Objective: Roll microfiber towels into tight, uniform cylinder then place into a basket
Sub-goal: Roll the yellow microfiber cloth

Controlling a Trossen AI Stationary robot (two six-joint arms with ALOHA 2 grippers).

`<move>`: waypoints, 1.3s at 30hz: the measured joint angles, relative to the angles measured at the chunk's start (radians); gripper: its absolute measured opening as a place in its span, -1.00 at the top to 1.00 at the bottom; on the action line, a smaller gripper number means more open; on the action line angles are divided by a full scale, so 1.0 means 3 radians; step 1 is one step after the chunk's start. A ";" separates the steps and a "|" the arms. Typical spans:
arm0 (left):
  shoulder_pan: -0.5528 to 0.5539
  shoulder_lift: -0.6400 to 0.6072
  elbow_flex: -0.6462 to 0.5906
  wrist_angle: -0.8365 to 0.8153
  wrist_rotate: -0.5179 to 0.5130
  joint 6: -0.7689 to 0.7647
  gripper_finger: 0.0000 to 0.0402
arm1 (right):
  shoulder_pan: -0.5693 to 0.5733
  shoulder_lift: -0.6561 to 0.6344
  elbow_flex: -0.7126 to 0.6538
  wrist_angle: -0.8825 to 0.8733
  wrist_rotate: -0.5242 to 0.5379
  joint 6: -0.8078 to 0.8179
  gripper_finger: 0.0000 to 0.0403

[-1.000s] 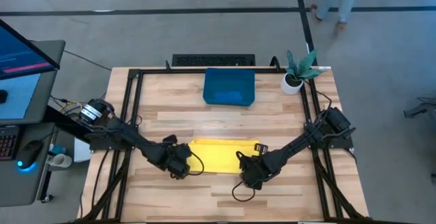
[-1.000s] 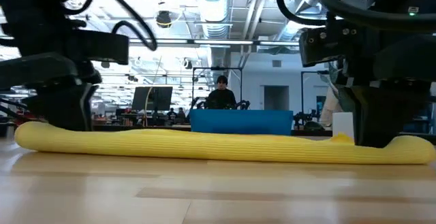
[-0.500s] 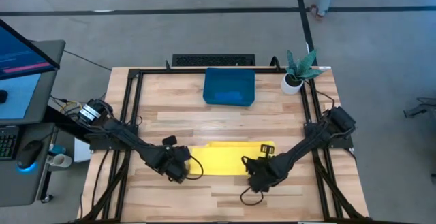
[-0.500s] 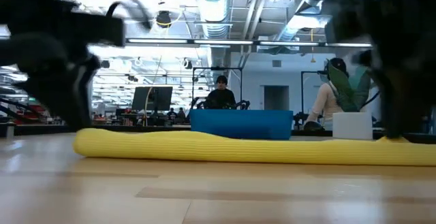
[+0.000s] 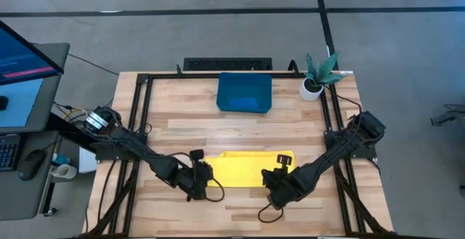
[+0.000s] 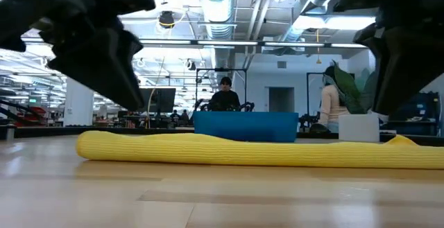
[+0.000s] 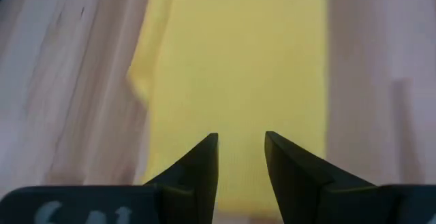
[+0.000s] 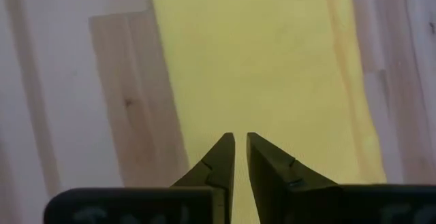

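Wrist views show me both grippers empty over the yellow towel (image 7: 238,67): left gripper (image 7: 241,157) slightly parted, right gripper (image 8: 240,154) nearly closed; overhead hides this.

Both grippers (image 5: 205,179) (image 5: 270,183) low, slightly parted.

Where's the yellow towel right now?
In the high view, the yellow towel lies front-centre between the left gripper and the right gripper, nearer than the basket.
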State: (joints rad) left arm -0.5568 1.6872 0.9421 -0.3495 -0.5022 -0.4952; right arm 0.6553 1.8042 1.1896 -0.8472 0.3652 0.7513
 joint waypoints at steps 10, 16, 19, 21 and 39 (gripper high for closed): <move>0.0155 0.0391 0.0000 0.0387 0.0404 0.0168 0.44 | 0.0085 0.0001 0.0005 0.0046 0.0005 0.0029 0.69; 0.0284 0.0573 0.0022 0.0442 0.0639 0.0212 0.44 | 0.0062 0.0001 0.0005 0.0060 0.0008 0.0030 0.69; 0.0343 0.0578 0.0022 0.0414 0.0592 0.0235 0.44 | 0.0054 0.0001 0.0005 0.0062 0.0009 0.0032 0.69; 0.0397 0.0576 0.0024 0.0265 0.0502 0.0273 0.44 | 0.0054 0.0003 0.0005 0.0063 0.0009 0.0034 0.69; 0.0840 0.0048 -0.0009 -0.1135 -0.0700 -0.0274 0.65 | 0.0055 0.0003 0.0008 0.0149 0.0009 0.0036 0.69</move>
State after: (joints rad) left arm -0.3046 1.7015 0.9393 -0.6900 -0.7122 -0.5774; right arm 0.6720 1.8050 1.1919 -0.8026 0.3679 0.7620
